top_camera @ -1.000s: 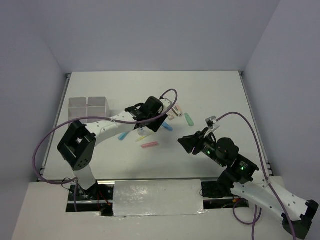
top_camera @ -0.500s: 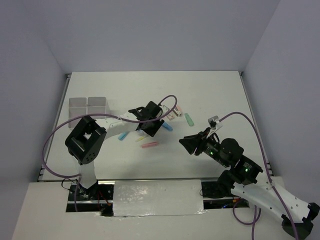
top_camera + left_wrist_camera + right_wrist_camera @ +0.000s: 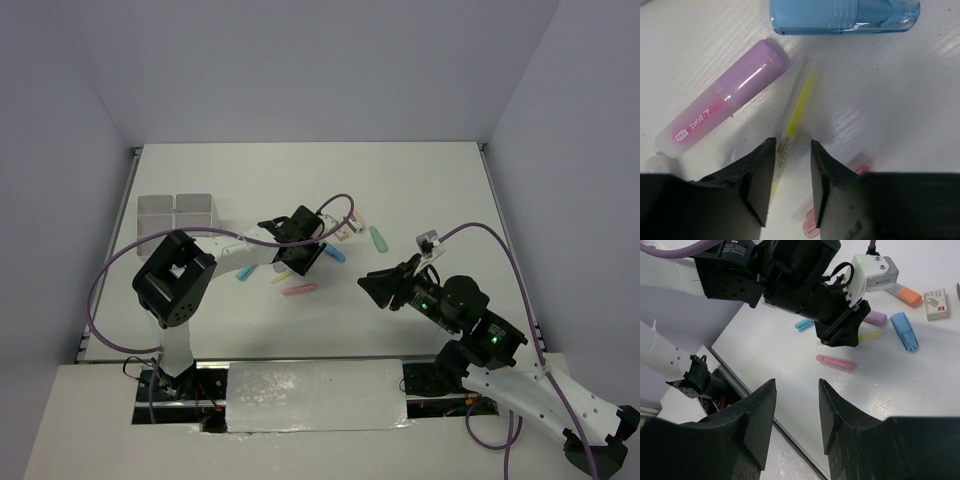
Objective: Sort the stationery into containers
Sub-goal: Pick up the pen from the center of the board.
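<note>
My left gripper (image 3: 792, 145) is down at the table, open, its jaws astride a thin yellow pen (image 3: 799, 107) that lies against the left finger. Beside the pen lie a lilac-pink marker (image 3: 725, 102), a blue marker (image 3: 840, 15) and a pink marker (image 3: 860, 170) half hidden behind the right finger. From above, the left gripper (image 3: 300, 262) sits over this cluster. The white four-compartment organizer (image 3: 176, 217) stands far left. My right gripper (image 3: 797, 390) hangs open and empty above the table, right of centre (image 3: 375, 285).
A light blue marker (image 3: 245, 273) lies left of the cluster. A green marker (image 3: 378, 240) and small erasers (image 3: 347, 230) lie behind it. An orange-tipped marker (image 3: 907, 295) and a white eraser (image 3: 936, 304) show in the right wrist view. The table's near edge runs nearer the viewer than the right gripper.
My left gripper has shifted slightly left and down onto the cluster, and its jaws have narrowed around the yellow pen. The right arm has barely moved.
</note>
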Available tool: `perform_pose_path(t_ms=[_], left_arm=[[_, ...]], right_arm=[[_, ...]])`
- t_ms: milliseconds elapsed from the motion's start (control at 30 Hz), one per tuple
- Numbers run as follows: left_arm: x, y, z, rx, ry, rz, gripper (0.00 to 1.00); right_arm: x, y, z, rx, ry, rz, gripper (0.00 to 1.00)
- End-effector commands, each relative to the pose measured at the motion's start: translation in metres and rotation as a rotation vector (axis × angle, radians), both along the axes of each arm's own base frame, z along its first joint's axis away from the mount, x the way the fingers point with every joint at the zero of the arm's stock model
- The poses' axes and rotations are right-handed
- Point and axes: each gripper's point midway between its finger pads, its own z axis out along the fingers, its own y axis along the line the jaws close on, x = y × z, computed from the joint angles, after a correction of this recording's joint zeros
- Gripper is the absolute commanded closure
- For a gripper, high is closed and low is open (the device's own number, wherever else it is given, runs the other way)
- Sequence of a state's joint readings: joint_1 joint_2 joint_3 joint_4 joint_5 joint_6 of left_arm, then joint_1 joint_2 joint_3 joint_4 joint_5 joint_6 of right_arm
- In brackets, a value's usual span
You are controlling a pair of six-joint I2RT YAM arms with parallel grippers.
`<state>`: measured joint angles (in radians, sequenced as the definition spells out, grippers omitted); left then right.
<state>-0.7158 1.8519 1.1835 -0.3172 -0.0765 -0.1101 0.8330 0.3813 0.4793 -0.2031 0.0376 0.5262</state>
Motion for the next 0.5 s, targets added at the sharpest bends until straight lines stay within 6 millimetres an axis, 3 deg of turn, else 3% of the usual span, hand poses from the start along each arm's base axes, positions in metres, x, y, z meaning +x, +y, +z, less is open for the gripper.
perform_pose_path(t_ms=[0, 333, 467], left_arm=[[0.001, -0.006, -0.006, -0.025, 0.012, 0.002, 0.56], [-0.01, -0.009, -0.022, -0.026, 0.044, -0.001, 0.62], [-0.012, -0.014, -0.017, -0.042, 0.033, -0.009, 0.72]], right_arm=[[-0.002, -0.004, 0.033, 0.049, -0.065, -0.001, 0.53], [-0.003, -0.009, 0.04, 0.047, -0.079, -0.011, 0.53], [-0.003, -0.008, 0.041, 0.052, -0.079, -0.01, 0.53]])
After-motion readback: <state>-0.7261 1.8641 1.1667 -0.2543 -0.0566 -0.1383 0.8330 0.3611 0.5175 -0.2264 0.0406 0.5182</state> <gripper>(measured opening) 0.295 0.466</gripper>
